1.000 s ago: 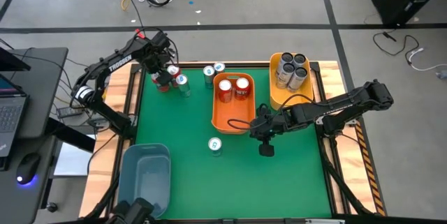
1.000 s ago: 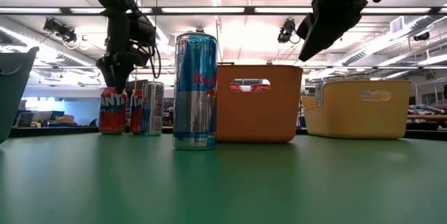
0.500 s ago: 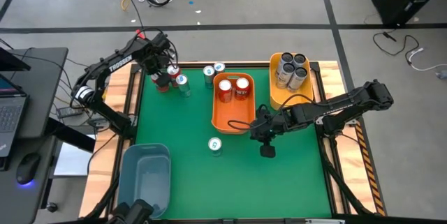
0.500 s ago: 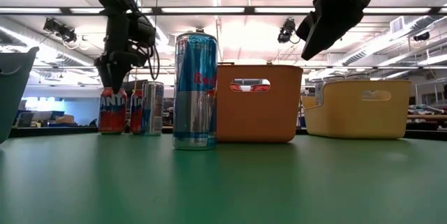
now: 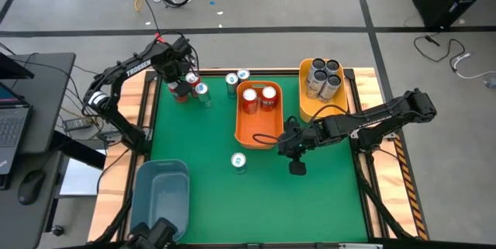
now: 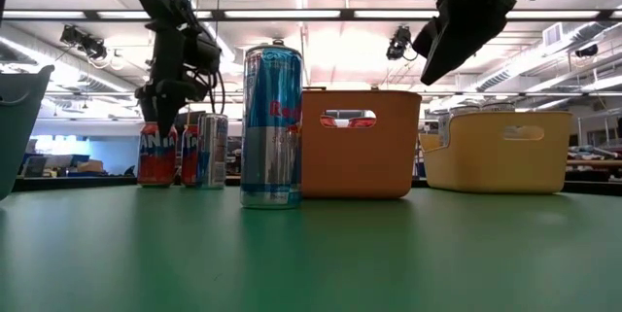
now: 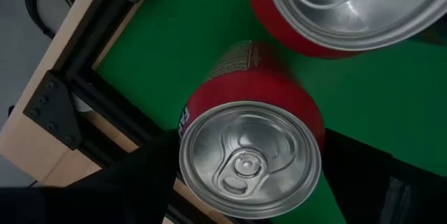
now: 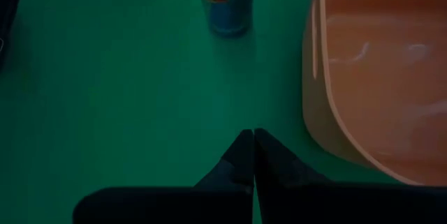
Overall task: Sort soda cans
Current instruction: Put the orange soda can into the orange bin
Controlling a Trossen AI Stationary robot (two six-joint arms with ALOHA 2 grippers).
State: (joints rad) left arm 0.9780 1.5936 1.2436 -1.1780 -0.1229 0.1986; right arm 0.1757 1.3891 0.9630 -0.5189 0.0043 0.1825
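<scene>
My left gripper hangs spread wide around a red soda can at the table's far left corner, ready to pinch its smooth, thin, probably dentable wall mid-height, while my right gripper waits clenched empty beside the orange bin

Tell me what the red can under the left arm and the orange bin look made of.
Red can: likely aluminium, with a bare brushed silver lid, pull tab and glossy printed wall. Orange bin: apparently moulded plastic, matte, with rounded corners and a cut-out handle.
</scene>
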